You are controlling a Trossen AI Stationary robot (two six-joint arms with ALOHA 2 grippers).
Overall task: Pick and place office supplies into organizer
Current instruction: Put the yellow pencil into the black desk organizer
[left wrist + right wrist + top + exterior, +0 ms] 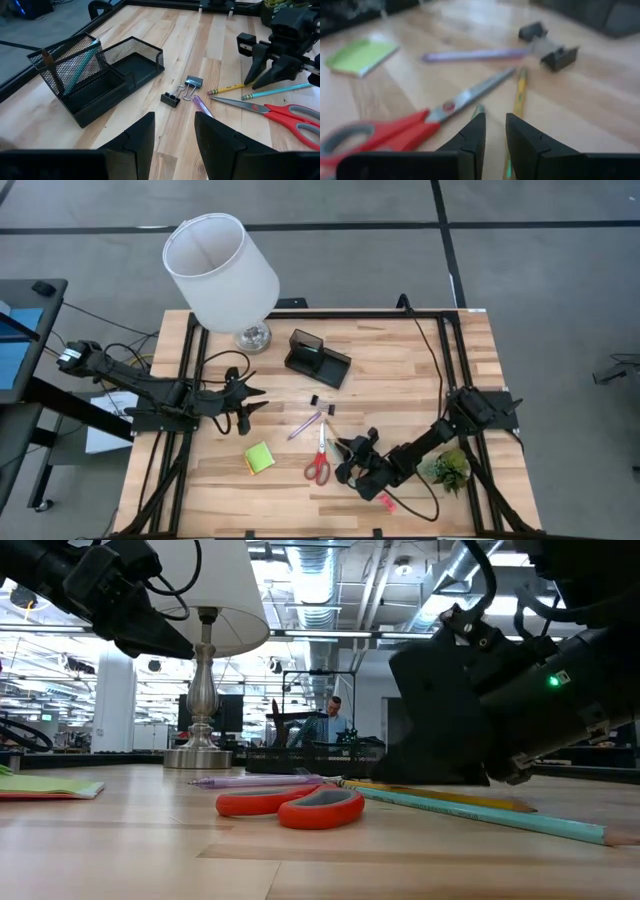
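Observation:
The black mesh organizer (318, 358) stands on the table's far middle; in the left wrist view its cup section (70, 65) holds a pencil and a teal pen. Red-handled scissors (319, 461), a yellow pencil (226, 89), a teal pencil (278, 91), a purple pen (305, 424) and two black clips (181, 93) lie flat mid-table. The lime-green pad (260, 457) lies to their left. My right gripper (345, 451) is open and low, fingertips over the two pencils (520, 92); whether it touches them cannot be told. My left gripper (258, 406) hovers open, left of the clips.
A white-shaded lamp (221, 268) stands at the far left, close to the organizer. A small green plant (447, 468) sits by the right arm's base, and a small pink-red piece (386, 502) lies near the table's near edge. Black frame rails run along the table's left and right sides.

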